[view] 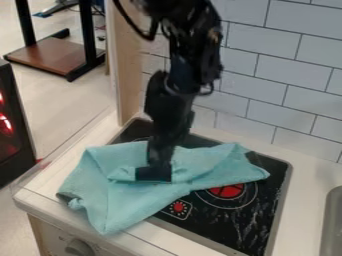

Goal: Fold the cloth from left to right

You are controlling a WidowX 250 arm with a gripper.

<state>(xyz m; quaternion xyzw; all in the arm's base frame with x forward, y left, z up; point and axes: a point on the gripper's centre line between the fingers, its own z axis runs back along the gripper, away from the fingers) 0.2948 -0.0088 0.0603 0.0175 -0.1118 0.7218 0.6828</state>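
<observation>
Some trouble could be had with this one, tbh. The cloth (pixel 133 202) is spread, pretty rumpled, over the left part of the black stove top (pixel 272 175) and onto the pale counter (pixel 48 184), with the gripper (pixel 153 174) hovering just above its middle. If it's pulled rightward from there, the whole thing could get dragged or bunched instead of folded, since the hold would be mid-cloth and not at the left edge. If only a shallow pinch is had, the fabric could be lost partway. The near corner (pixel 102 227) reaches the counter's front edge, so it could be snagged or left hanging, and the small knot of fabric (pixel 77 203) at the left might be folded into a lump. As for what's hard to make out: whether the gripper is open or clamped on a fold can't be told, as its tip is lost in dark shapes. Whatever lies under the cloth is hidden, the arm is cut off by the top edge, and the sink (pixel 332 225) is cropped at the right.
</observation>
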